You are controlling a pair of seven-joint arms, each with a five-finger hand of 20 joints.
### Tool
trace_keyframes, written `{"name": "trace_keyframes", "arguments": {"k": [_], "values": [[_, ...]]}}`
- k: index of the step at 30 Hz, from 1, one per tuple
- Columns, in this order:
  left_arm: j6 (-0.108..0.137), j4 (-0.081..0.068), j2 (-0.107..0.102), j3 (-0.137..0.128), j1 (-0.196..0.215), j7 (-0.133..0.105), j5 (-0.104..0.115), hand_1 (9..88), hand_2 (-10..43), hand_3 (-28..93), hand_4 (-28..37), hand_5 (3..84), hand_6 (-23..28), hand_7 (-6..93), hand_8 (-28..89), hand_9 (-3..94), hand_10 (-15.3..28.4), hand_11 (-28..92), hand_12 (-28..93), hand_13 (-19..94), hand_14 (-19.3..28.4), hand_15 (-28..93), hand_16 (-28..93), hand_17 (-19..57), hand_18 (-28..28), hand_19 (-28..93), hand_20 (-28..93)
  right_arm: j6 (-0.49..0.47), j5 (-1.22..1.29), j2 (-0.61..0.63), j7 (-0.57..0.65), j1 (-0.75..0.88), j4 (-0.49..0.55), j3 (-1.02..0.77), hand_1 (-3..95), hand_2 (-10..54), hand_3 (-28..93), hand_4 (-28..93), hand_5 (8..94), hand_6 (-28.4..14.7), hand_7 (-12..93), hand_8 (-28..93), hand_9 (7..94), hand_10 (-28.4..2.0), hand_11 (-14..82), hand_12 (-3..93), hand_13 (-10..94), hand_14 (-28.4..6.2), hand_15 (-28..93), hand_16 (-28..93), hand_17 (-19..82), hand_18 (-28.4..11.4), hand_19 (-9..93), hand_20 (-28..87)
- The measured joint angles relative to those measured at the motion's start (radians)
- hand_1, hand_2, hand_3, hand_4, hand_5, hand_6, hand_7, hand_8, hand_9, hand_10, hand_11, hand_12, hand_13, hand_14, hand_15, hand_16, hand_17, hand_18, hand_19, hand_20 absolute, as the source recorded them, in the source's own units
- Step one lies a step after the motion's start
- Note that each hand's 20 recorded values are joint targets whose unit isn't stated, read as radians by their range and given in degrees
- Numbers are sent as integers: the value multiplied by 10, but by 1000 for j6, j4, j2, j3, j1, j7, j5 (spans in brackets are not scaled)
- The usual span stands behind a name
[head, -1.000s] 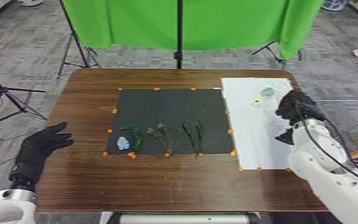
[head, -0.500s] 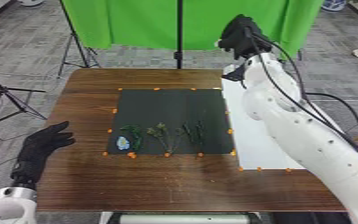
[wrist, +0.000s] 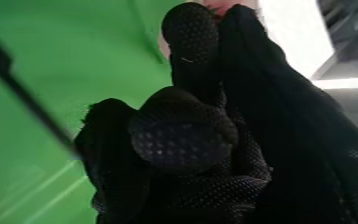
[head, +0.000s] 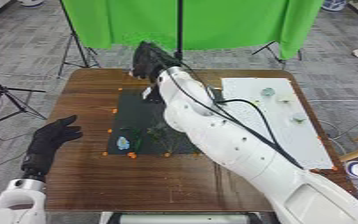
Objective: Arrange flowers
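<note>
The blue flower (head: 123,143) lies at the near left corner of the black mat (head: 133,111), with the greenery (head: 155,134) beside it, so any stem set there wants a slow, straight lowering, clear of those leaves. Above the mat's far edge, toward its left corner, is the right hand (head: 151,59), though whether it grips anything I cannot tell; its white arm (head: 220,137) slants across the mat's right side, while the left hand (head: 49,140), loosely spread, waits by the table's (head: 91,187) left edge.
</note>
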State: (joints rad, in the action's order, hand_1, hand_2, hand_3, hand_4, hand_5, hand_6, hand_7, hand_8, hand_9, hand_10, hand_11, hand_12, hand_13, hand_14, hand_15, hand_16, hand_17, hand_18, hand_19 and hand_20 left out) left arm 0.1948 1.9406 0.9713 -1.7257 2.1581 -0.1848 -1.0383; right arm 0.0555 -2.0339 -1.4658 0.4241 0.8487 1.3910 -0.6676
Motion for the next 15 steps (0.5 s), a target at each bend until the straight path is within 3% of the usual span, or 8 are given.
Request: {"name": "trace_keyframes", "arguments": {"k": [7, 10, 12, 13, 15], "values": [[-2, -8, -1, 13, -15, -4, 1, 225, 229, 617, -283, 457, 63, 112, -69, 495, 148, 227, 111, 451, 198, 264, -29, 123, 143, 218, 239, -42, 2, -38, 16, 40, -35, 27, 632, -95, 579, -167, 795, -22, 237, 123, 923, -89, 110, 443, 937, -8, 572, 372, 652, -120, 932, 526], [-2, -10, -1, 14, -18, -7, 2, 295, 157, 621, -258, 426, 61, 114, -71, 471, 143, 223, 109, 444, 185, 246, -25, 124, 144, 220, 240, -48, -3, -41, 20, 50, -56, 34, 628, -95, 584, -169, 794, -20, 234, 120, 924, -89, 104, 435, 937, -11, 571, 372, 652, -121, 932, 527], [-2, -11, -1, 14, -18, -12, 2, 352, 104, 615, -182, 402, 58, 117, -74, 442, 135, 218, 110, 429, 176, 233, -16, 126, 143, 219, 240, -53, -9, -44, 22, 57, -69, 33, 623, -95, 590, -166, 791, -21, 229, 117, 922, -90, 97, 429, 936, -11, 569, 372, 651, -121, 932, 526], [-2, -12, -1, 14, -18, -16, 2, 399, 65, 610, -93, 358, 52, 125, -75, 406, 121, 216, 110, 407, 162, 213, -6, 129, 140, 209, 240, -55, -12, -45, 24, 61, -75, 33, 621, -95, 592, -166, 790, -21, 226, 116, 921, -90, 96, 428, 935, -11, 568, 372, 650, -123, 932, 527], [-6, -16, -1, 14, -19, -26, -1, 429, 36, 618, -37, 332, 48, 131, -78, 377, 112, 213, 108, 396, 152, 205, 0, 131, 137, 198, 243, -58, -18, -48, 28, 69, -84, 31, 616, -95, 595, -163, 789, -21, 223, 115, 920, -91, 91, 422, 935, -12, 567, 372, 648, -123, 932, 527]]}}
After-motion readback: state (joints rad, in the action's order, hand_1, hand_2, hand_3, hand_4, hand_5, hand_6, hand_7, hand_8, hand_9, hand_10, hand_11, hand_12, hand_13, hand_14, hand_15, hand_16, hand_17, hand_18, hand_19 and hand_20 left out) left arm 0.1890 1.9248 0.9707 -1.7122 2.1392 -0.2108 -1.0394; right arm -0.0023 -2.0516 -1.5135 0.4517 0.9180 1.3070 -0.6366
